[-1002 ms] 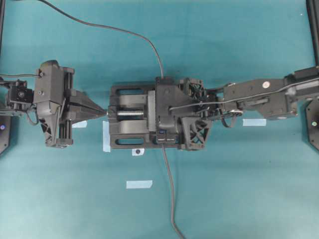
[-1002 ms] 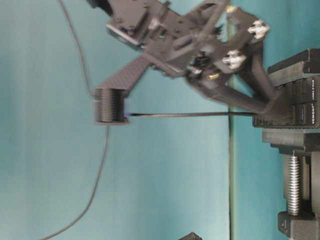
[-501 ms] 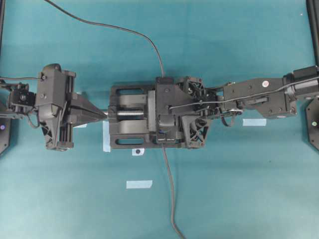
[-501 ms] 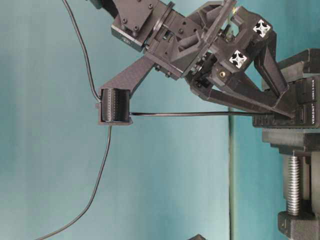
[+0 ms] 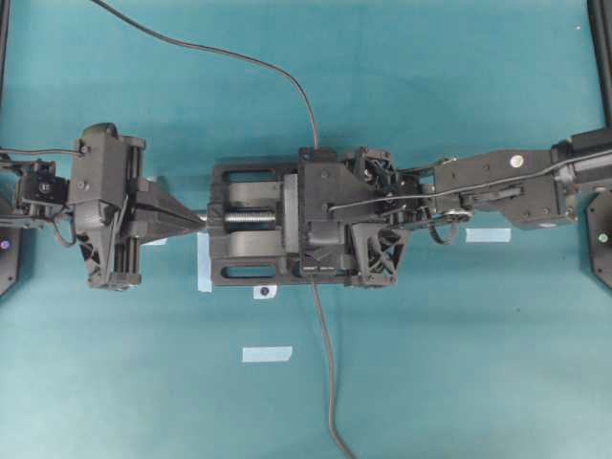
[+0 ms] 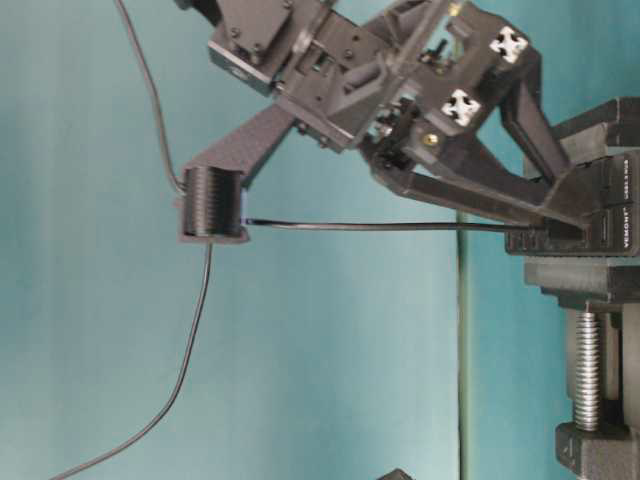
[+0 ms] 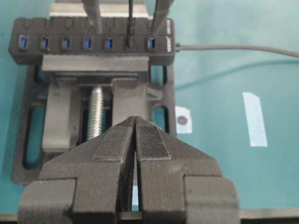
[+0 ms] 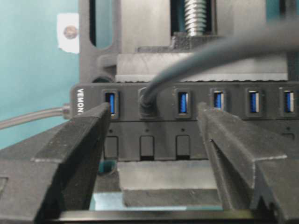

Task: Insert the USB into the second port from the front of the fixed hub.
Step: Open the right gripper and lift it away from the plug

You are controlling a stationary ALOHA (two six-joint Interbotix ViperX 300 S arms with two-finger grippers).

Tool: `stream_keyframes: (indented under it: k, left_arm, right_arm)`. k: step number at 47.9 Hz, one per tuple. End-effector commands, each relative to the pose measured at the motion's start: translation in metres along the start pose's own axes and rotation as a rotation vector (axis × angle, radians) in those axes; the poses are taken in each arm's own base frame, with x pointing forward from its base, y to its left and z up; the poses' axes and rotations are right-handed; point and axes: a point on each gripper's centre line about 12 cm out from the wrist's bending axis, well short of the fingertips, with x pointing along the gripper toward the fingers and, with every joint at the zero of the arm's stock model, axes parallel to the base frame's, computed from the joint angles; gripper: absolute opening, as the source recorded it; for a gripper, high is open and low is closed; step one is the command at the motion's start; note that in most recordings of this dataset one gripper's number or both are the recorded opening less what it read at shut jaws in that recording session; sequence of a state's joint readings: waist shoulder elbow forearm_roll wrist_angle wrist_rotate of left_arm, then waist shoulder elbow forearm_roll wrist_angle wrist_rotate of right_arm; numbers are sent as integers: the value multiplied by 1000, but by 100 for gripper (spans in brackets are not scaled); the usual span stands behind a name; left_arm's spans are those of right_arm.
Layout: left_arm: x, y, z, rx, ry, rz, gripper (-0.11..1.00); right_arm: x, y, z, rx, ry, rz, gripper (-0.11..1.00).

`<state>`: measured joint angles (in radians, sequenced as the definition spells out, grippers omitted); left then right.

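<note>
The fixed hub [image 7: 93, 29] is a long black strip with blue ports, clamped in a bench vise. The USB [image 8: 148, 103] sits plugged into the second port from the hub's cable end, also seen as the USB [image 7: 130, 41] in the left wrist view. My right gripper [image 8: 153, 112] is open, one finger on each side of the plug and touching nothing. In the overhead view the right gripper [image 5: 320, 228] covers most of the hub. My left gripper [image 7: 135, 120] is shut and empty at the vise's screw end [image 5: 203, 220].
The black vise [image 5: 247, 251] with its silver screw [image 5: 251, 218] holds the hub mid-table. The USB cable [image 6: 380, 227] runs from the plug toward the back of the table. The hub's own cable [image 5: 327, 363] trails toward the front. Tape pieces [image 5: 267, 354] lie around.
My right gripper's jaws spread wide and let go of the USB, which stays in its port. The right wrist camera shifted slightly. The left arm barely moved.
</note>
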<state>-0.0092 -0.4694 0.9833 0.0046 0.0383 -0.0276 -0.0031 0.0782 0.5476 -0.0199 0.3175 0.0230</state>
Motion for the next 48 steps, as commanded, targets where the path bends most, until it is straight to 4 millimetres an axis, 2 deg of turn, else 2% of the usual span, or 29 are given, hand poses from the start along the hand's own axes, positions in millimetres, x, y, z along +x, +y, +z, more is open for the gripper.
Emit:
stream_keyframes:
  k: [1, 17, 48]
  left_arm:
    - [-1, -1, 10, -1, -32, -2, 0]
    - [-1, -1, 10, -1, -32, -2, 0]
    - [-1, 0, 9, -2, -29, -1, 0]
  right_arm:
    - [-15, 1, 11, 7, -44, 3, 83]
    - [-27, 4, 10, 2, -58, 7, 83]
    - [-65, 8, 5, -5, -136, 16, 82]
